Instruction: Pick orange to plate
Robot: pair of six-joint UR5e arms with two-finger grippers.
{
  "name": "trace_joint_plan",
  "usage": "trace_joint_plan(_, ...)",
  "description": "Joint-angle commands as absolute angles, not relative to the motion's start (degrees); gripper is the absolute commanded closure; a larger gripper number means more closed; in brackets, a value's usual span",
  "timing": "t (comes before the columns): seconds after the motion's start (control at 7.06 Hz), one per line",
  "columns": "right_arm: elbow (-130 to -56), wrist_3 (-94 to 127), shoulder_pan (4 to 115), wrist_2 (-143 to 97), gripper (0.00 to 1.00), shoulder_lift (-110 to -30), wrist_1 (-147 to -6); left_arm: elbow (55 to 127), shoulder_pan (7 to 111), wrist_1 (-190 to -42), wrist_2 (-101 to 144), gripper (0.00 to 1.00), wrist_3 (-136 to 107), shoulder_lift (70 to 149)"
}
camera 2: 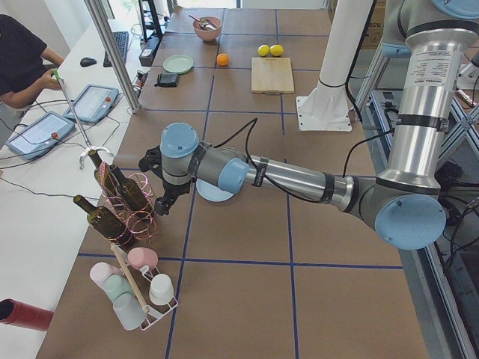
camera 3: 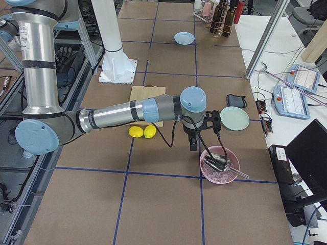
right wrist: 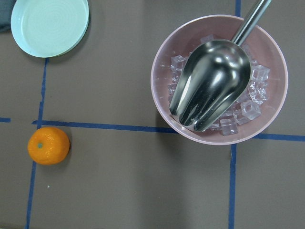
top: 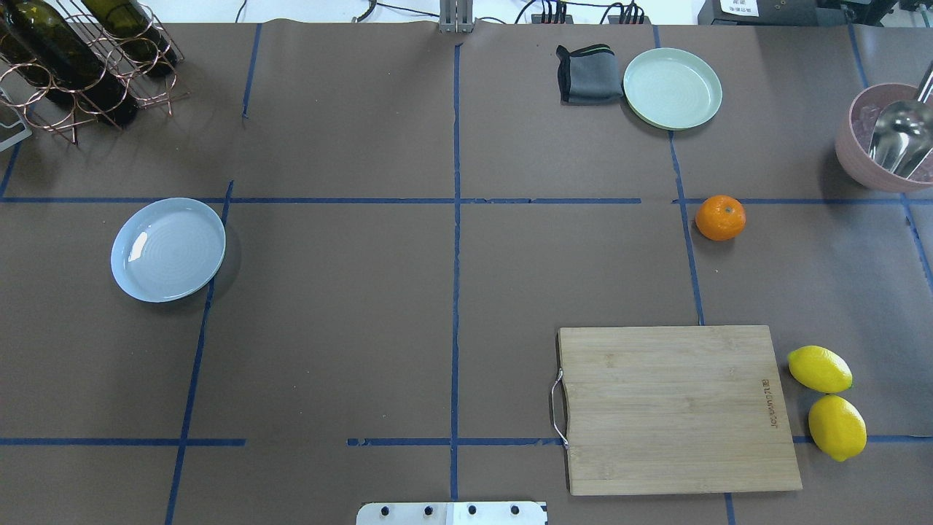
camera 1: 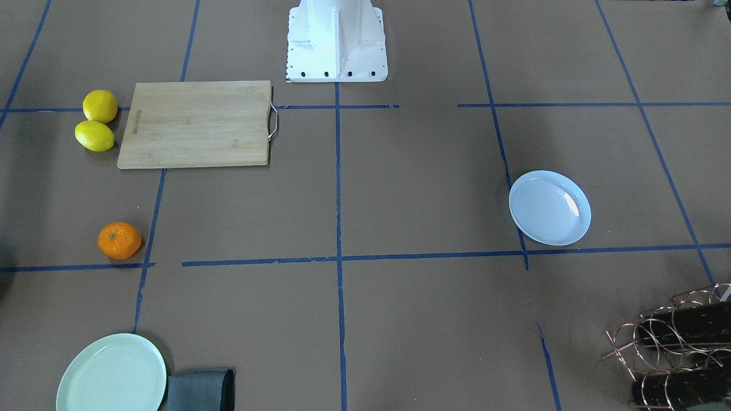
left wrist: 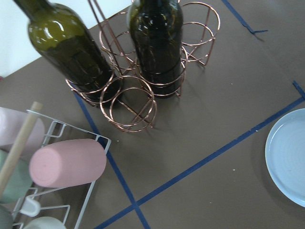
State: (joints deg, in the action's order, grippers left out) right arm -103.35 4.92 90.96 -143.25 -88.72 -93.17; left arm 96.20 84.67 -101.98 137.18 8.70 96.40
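The orange (top: 720, 217) lies on the brown table at the right, by a blue tape line, and shows low left in the right wrist view (right wrist: 48, 145). The pale bluish plate (top: 168, 249) sits empty at the far left; its edge shows in the left wrist view (left wrist: 290, 162). My right gripper (camera 3: 194, 145) hangs above the table between the orange's spot and a pink bowl; the side view alone shows it, and it is open. My left gripper (camera 2: 161, 206) hovers between the plate and the bottle rack, also open.
A mint-green plate (top: 672, 87) and a grey cloth (top: 589, 73) lie beyond the orange. The pink bowl (right wrist: 219, 78) holds ice and a metal scoop. A wooden cutting board (top: 678, 408) and two lemons (top: 819, 368) sit nearer. A copper wine-bottle rack (top: 73, 65) stands far left.
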Motion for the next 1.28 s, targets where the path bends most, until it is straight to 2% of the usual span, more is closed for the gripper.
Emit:
trace_joint_plan(0.0, -103.1, 6.2, 90.1, -144.1, 0.0, -88.6, -89.3, 95.9, 74.5, -113.0, 136.6, 0.0, -12.6, 96.2)
trace_joint_plan(0.43, -103.3, 7.1, 90.1, -143.9, 0.0, -87.0, -89.2, 95.2, 64.0, -118.5, 125.6, 0.0, -28.4, 95.4)
trace_joint_plan(0.85, -103.3, 9.0, 90.1, -144.3, 0.0, -87.1, -89.3, 84.7, 57.5, -134.2, 119.7, 0.01, -40.3, 95.3)
trace_joint_plan(1.13, -103.6, 9.6, 90.1, -144.4, 0.0, -87.1, -89.3, 84.6, 55.5, -135.0, 118.5, 0.02, -44.0, 95.2)
